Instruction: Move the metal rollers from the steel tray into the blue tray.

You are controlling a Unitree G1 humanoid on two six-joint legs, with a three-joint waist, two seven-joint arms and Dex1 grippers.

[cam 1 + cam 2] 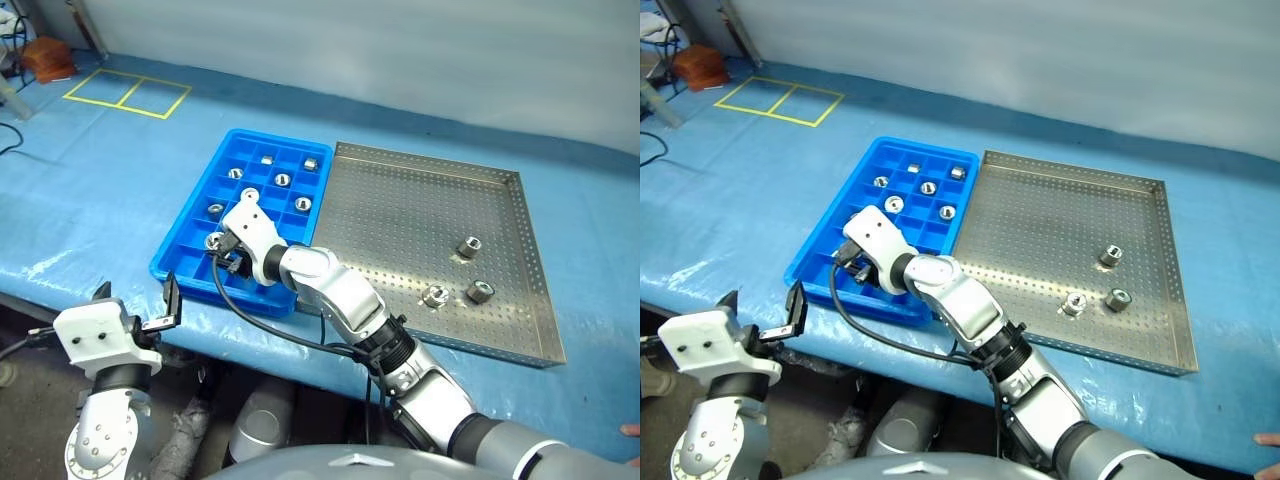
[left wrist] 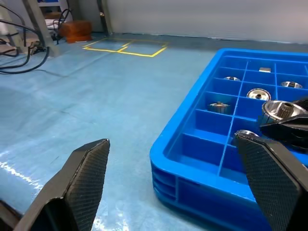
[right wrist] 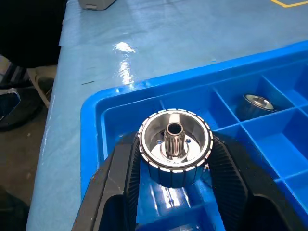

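The right gripper (image 3: pixel 175 166) clamps a metal roller (image 3: pixel 175 146) over the blue tray's (image 1: pixel 178 262) near corner, seemingly not touching it; the left gripper (image 2: pixel 178 183) gapes wide beside it.

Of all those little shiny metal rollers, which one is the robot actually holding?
The shiny silver metal roller clamped between the right gripper's black fingers, hanging over a corner compartment of the bright blue plastic tray. The others lie loose in trays.
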